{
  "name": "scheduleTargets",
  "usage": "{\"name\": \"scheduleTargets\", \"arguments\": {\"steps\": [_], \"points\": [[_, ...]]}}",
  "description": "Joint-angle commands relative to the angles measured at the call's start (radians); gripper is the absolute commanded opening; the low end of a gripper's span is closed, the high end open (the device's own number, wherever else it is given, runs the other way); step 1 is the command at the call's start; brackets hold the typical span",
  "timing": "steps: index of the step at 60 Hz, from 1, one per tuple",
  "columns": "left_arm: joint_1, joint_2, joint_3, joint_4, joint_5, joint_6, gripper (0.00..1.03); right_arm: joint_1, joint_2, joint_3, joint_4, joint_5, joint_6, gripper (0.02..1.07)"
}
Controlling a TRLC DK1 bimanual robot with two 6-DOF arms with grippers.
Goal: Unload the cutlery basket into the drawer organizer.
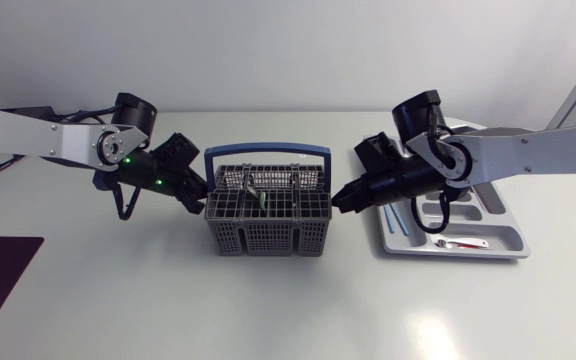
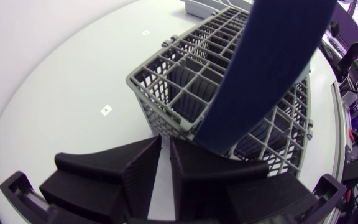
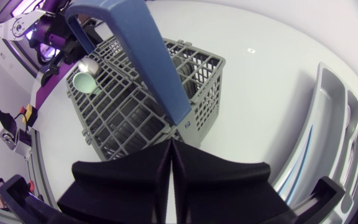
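**Cutlery stands upright mid-basket, between two closed sets of jaws**

The cutlery basket sits at the middle of the table, its long axis running from the table's left edge toward its right edge. Its blue handle arches over it along that axis. The left jaws sit against the basket's left end and the right jaws against its right end, both low, beside the upper rim of the grid wall rather than above the compartments.

What remains to unload is a green spoon and a metal spoon. They stand bowl-up, close together, in compartments near the basket's middle, on the side of the handle facing the table's near edge. From either jaws the spoons lie inward along the basket and higher than the fingertips. The left arm looks slightly nearer to them. The right arm is nearer the drawer organizer, which lies by the table's right edge with a blue piece and a red-handled piece already in it.

The left jaws are closed to a thin slit at the tips and hold nothing. The right jaws are pressed fully together, also empty. I judge that either arm must rise over the rim and open before coming down on a spoon, which has to be lifted straight up, clear of the handle.
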Motion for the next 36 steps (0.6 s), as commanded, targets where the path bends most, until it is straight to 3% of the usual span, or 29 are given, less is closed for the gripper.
{"name": "scheduleTargets", "arguments": {"steps": [1,4,8,16,25,36], "points": [[-0.007,-0.029,-0.033,-0.009,0.03,-0.001,0.31,0.003,-0.013,0.0,0.044,0.008,-0.002,0.08],[0.007,-0.039,-0.04,-0.009,0.03,0.002,0.31,0.003,-0.039,-0.018,0.051,0.038,-0.004,0.13],[0.032,-0.067,-0.057,-0.009,0.03,0.005,0.32,0.001,-0.088,-0.043,0.055,0.059,-0.004,0.33],[0.064,-0.144,-0.103,-0.009,0.03,0.017,0.54,0.006,-0.194,-0.066,0.021,0.085,-0.002,0.55],[0.076,-0.239,-0.162,-0.017,0.03,0.028,0.84,0.017,-0.258,-0.056,-0.052,0.085,0.009,0.65],[0.088,-0.352,-0.243,-0.027,0.032,0.054,0.95,0.103,-0.298,-0.026,-0.13,0.09,0.096,0.65]]}}
